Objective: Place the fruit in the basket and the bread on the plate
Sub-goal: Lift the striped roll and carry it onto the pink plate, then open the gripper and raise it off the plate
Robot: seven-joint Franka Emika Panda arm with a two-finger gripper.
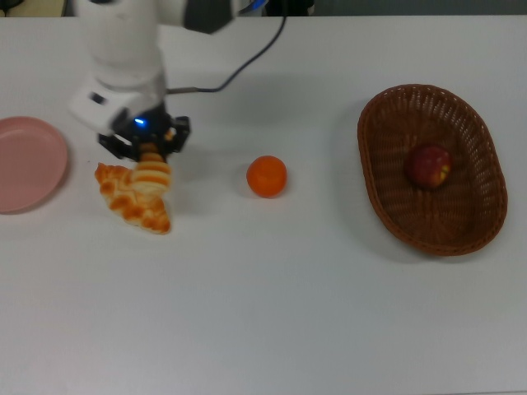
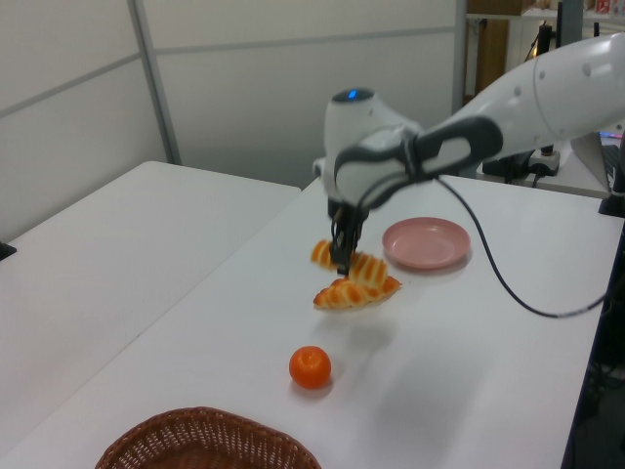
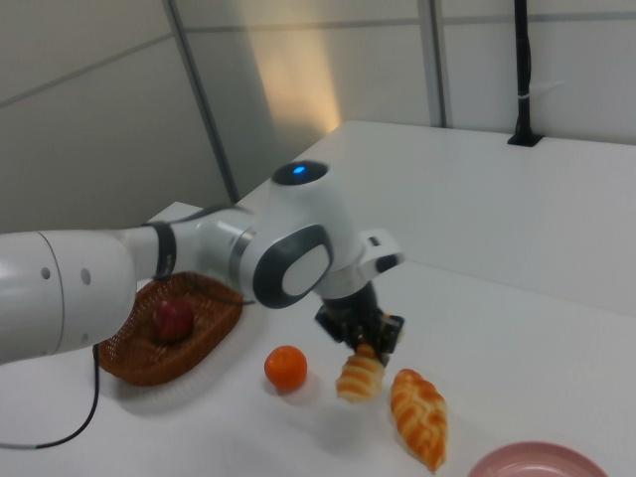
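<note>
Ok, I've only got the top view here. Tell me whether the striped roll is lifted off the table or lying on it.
Observer: Lifted. In the left view the striped roll hangs in the pincer, clear of the table and above the croissant.
Operator: Give me the whole plate; mine is cut off at the edge.
Observer: The left view shows all of the pink plate, and nothing lies on it.
Operator: Now the roll's attitude.
Observer: In the right view it tilts, gripped around its middle, with one end hanging lower.
</note>
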